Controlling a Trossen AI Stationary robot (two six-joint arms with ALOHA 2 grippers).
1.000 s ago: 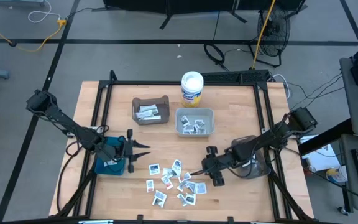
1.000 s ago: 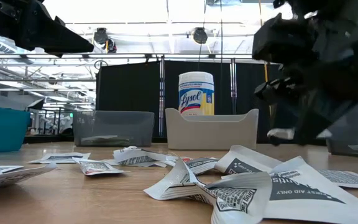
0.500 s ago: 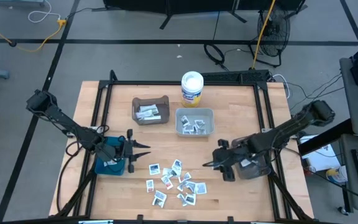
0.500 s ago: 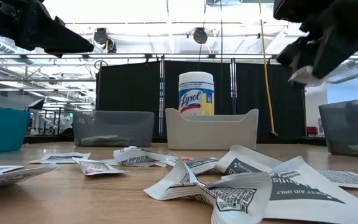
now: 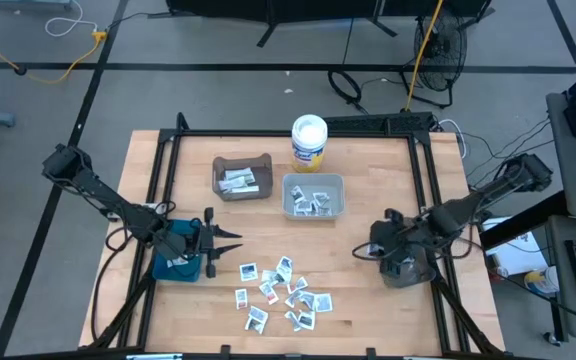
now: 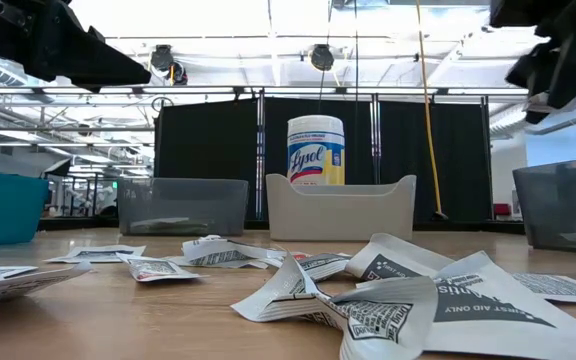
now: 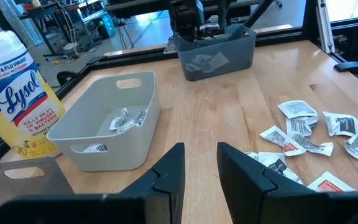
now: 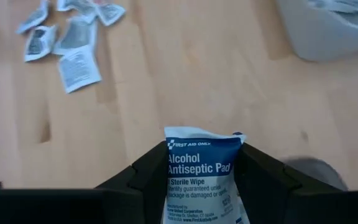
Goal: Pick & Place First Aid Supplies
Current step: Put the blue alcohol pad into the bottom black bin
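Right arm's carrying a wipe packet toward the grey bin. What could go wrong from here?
1. The right tool pinches the upper part of the alcohol antiseptic pad packet, so it may slip or swing out in transit.
2. In the high view the tool is at the near rim of the dark grey bin, not clearly over it; an early release could drop the packet onto the table.

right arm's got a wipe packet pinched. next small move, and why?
Probably carry it a little farther over the dark grey bin and only then release. The right gripper has its jaws closed on an alcohol antiseptic pad packet, and the high view shows that gripper at the bin's near edge, not clearly above its middle.
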